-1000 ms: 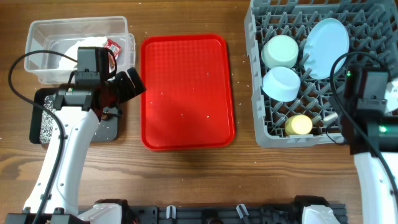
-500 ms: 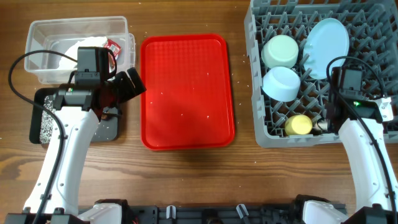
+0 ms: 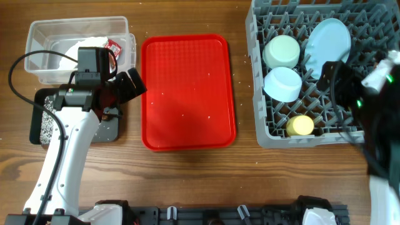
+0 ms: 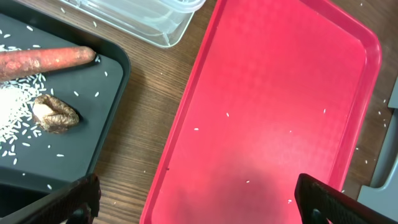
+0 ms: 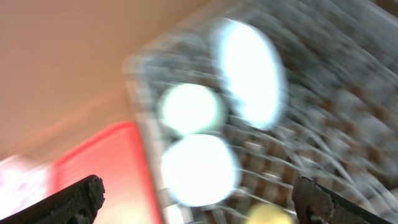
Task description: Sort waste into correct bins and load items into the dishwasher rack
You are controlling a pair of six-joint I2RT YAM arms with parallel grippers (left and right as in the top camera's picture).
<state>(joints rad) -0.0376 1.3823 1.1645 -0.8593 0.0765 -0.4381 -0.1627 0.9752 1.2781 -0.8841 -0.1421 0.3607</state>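
The right pincer (image 5: 202, 200) stands wide open and empty, apparently over the grey rack (image 3: 261, 128), though its own view is blurred, where the plate (image 3: 329, 39), upper bowl (image 3: 282, 51), lower bowl (image 3: 283, 83) and yellow cup (image 3: 300, 125) sit, while the left pincer (image 4: 199, 200), open too, hangs between the black tray (image 4: 109, 93) and the red tray (image 4: 273, 93).

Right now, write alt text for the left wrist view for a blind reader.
A red tray, bare but for stray grains, fills most of the frame; left of it a black tray holds an orange-brown stick, white rice and a brown scrap.
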